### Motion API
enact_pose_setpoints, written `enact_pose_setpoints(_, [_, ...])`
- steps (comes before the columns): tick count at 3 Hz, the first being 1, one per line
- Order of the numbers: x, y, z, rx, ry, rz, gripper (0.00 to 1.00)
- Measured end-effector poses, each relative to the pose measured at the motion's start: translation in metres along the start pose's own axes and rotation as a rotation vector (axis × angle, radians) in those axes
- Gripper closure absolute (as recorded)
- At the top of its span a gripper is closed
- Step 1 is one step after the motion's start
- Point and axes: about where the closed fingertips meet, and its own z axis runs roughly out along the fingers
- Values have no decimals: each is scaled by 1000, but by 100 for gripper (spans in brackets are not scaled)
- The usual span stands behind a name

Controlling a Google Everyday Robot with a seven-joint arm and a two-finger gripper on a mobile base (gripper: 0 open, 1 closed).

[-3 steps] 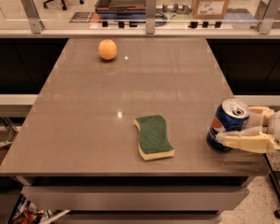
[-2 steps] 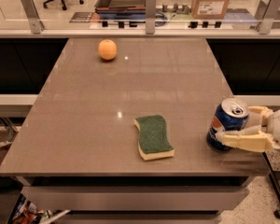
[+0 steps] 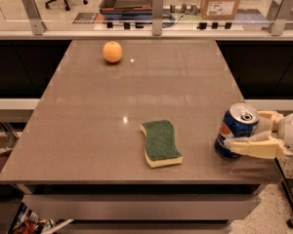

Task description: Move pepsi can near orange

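- Seen at the gripper (image 3: pixel 245 133): closed around the pepsi can (image 3: pixel 234 123), with one pale finger (image 3: pixel 249 147) across the side toward the camera and the other behind the can. Seems to be a real grip, judging from the slight lean of the can.
- Found to the right of the green sponge (image 3: pixel 160 143) in the camera view, well apart from it: the can and the gripper together, close to the right edge of the table (image 3: pixel 185 87), with the gripper body reaching in from beyond that edge.
- Found far behind the sponge and somewhat to the left of it: the orange (image 3: pixel 112 51), alone, near the far end of the table.
- To be judged from this: a long diagonal way from the can to the orange, away from the camera and leftward, passing behind the sponge and not over it.
- Concerning the long axis of the can: nearly vertical, silver top upward and a little tipped. Better to bring it upright before setting down, to avoid a fall.
- Step in hand, probably: grasp done, lift and carry not yet begun. Cannot tell whether the can base rests on the table or hangs just above.
- Needed at the end: a place just beside the orange without touching it, because of the easy rolling of a round fruit when pushed.
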Motion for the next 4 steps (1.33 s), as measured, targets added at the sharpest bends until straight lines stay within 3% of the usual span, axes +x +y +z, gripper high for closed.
enact_pose_setpoints(3, [-58, -36, 45, 55, 1, -44, 100])
enact_pose_setpoints(4, [-87, -46, 74, 91, 14, -80, 100])
